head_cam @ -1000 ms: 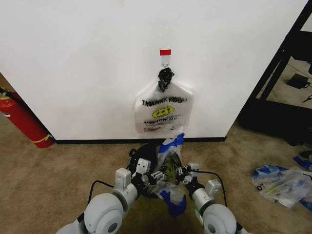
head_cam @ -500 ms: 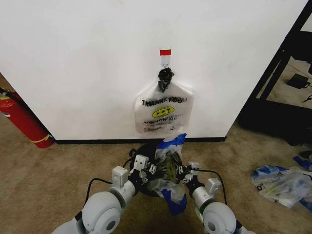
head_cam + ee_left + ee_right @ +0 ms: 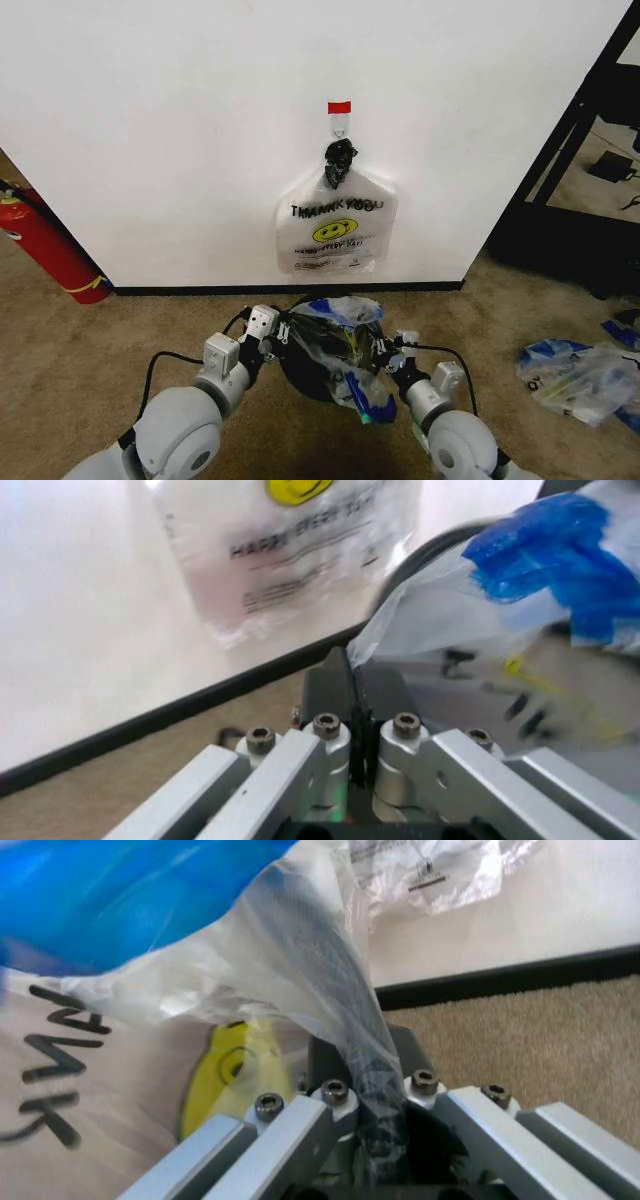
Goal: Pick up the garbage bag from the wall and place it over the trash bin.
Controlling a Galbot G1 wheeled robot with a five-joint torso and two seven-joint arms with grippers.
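The garbage bag [image 3: 335,330], thin translucent white with blue patches, is stretched out flat between my two grippers low in front of the wall [image 3: 150,150]. Under it sits the trash bin [image 3: 300,372], its black side showing on the left. My left gripper [image 3: 281,329] is shut on the bag's left edge; in the left wrist view its fingers [image 3: 338,676] are pressed together at the plastic [image 3: 450,622]. On the bag's right edge my right gripper [image 3: 386,350] is shut, and in the right wrist view the film [image 3: 340,990] runs down between its fingers [image 3: 325,1057].
A similar flat bag [image 3: 335,230] with a black knotted top hangs from the red-taped hook [image 3: 339,107]. A red fire extinguisher [image 3: 45,245] leans at the left. A clear-and-blue plastic bundle [image 3: 575,375] lies on the carpet at right, near a black frame [image 3: 580,130].
My left gripper has swung out to the left and forward. The bag, bunched upright before, is now pulled wide and lower over the bin. My right gripper has shifted slightly right.
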